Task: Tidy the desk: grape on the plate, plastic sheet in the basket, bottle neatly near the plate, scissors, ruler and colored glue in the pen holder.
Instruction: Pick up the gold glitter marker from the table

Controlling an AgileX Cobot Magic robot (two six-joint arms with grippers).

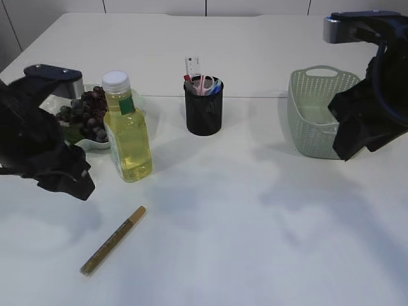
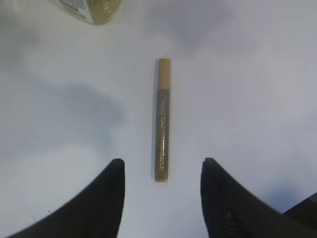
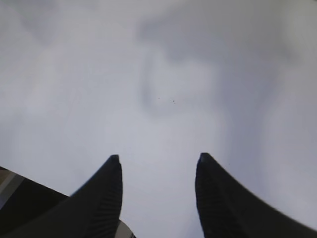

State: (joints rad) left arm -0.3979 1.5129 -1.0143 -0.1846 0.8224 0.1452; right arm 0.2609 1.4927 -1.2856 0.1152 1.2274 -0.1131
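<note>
A gold glitter glue pen [image 1: 113,240] lies on the white table at the front left; it also shows in the left wrist view [image 2: 162,119]. My left gripper [image 2: 162,163] is open and empty, held above the table with the pen's near end between its fingertips; in the exterior view it [image 1: 73,182] hangs left of the pen. Dark grapes [image 1: 88,113] lie on a plate [image 1: 95,145]. A yellow bottle [image 1: 126,129] stands upright beside the plate. The black pen holder [image 1: 204,109] holds scissors [image 1: 204,82] and a ruler [image 1: 192,65]. My right gripper [image 3: 157,161] is open and empty over bare table.
A pale green basket [image 1: 313,115] stands at the right, partly behind my right arm [image 1: 366,115]. I cannot see what lies inside it. The bottle's base shows at the top left of the left wrist view [image 2: 91,10].
</note>
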